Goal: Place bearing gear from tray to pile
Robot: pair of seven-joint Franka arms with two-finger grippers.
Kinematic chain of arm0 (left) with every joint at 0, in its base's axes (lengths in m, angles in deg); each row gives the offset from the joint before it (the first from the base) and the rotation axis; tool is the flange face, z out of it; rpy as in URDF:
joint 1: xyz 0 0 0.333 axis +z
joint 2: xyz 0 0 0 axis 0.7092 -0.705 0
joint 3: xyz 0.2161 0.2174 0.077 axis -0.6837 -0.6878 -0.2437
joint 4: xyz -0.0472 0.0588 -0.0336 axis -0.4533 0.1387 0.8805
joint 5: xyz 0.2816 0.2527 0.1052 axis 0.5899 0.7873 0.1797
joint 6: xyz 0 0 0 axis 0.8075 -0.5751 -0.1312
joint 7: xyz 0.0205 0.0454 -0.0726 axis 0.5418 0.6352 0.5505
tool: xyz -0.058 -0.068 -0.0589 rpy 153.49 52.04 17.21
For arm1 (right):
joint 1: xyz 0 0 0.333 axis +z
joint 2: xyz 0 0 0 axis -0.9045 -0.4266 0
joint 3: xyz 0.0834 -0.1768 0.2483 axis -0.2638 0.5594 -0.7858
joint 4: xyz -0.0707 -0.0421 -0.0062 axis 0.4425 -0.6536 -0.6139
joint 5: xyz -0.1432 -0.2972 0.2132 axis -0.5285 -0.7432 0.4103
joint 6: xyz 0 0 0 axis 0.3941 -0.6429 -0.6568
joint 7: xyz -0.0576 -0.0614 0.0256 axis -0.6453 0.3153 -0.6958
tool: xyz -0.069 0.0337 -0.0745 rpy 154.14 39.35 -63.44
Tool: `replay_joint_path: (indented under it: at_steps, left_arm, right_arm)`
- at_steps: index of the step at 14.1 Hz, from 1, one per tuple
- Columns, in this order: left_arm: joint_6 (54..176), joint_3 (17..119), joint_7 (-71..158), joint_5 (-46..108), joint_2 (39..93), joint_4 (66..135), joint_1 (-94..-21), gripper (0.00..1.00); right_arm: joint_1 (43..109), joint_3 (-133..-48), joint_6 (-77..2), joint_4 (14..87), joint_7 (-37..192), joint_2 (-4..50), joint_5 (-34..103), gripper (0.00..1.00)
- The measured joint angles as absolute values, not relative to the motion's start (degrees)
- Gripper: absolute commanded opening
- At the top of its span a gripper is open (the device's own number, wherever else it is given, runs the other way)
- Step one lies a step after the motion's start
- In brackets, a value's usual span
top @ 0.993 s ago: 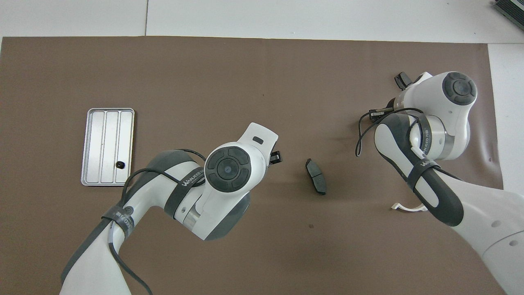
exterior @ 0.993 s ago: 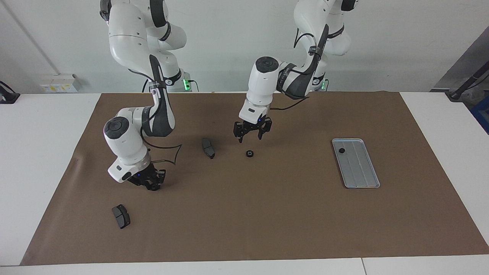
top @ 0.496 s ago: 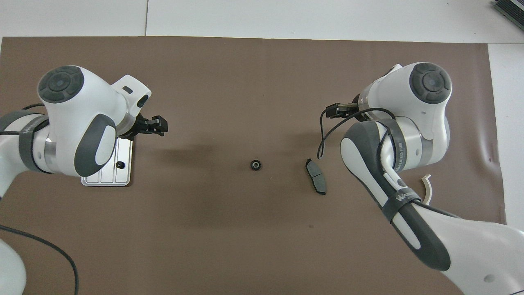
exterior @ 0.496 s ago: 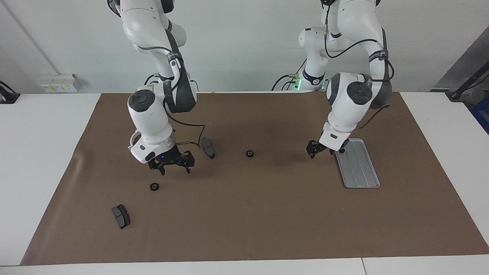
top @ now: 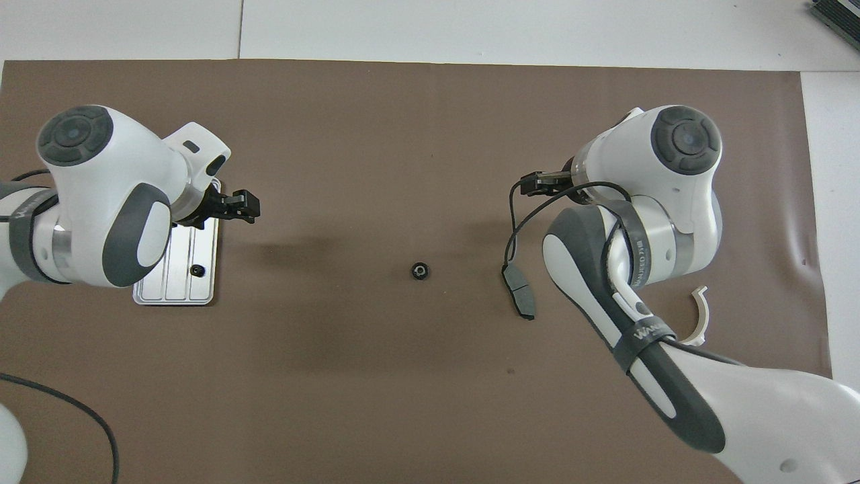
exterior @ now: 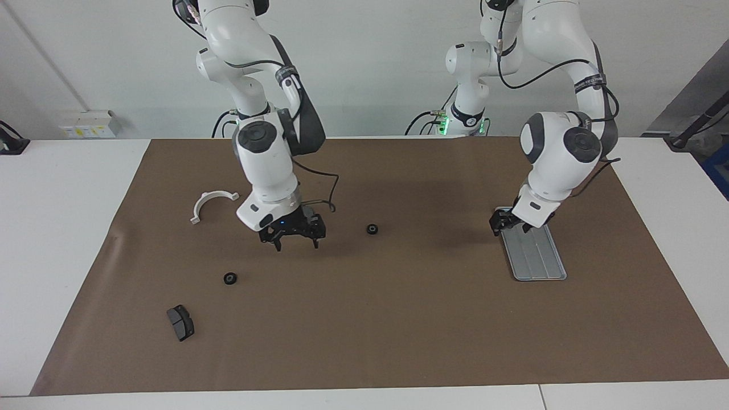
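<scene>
Both arms shifted: your left gripper (exterior: 508,224) hovers over the tray (exterior: 541,259), jaws open, lining up on the gear (top: 196,270), while right gripper (exterior: 296,239) waits released.

A white table (exterior: 68,188) carries a brown mat (exterior: 376,319); on it lie a tray (exterior: 538,256), three gears (exterior: 372,229), two pads (exterior: 180,322) and a bracket (exterior: 212,204), tray at three o'clock.

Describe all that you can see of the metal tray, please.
The tray is a flat, silver-grey metal rectangle with rounded corners, a low raised rim and lengthwise ridges. It lies flat on the brown mat toward the left arm's end of the table. One small black gear sits inside it. The left gripper hangs over it, partly hiding it.
</scene>
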State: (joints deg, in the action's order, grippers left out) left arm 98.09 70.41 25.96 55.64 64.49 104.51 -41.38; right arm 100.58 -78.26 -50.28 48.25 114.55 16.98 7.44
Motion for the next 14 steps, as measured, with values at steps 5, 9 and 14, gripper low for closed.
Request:
replay_joint_path:
  at_steps: [5, 9, 14]
  left_arm:
    - [102.11, 70.81, 25.93, 55.64, 66.54, 110.57, -41.38, 0.58]
    - [103.61, 70.81, 25.99, 55.64, 67.28, 112.53, -41.37, 0.55]
    - [107.59, 70.81, 27.15, 55.63, 68.03, 115.85, -41.36, 0.52]
  right_arm:
    - [106.04, -78.22, -54.10, 46.21, 123.01, 9.50, 1.47, 0.82]
    - [107.39, -78.22, -53.49, 45.93, 123.01, 9.07, 1.44, 0.69]
    - [107.84, -78.19, -51.41, 46.02, 123.01, 8.92, 1.43, 0.66]
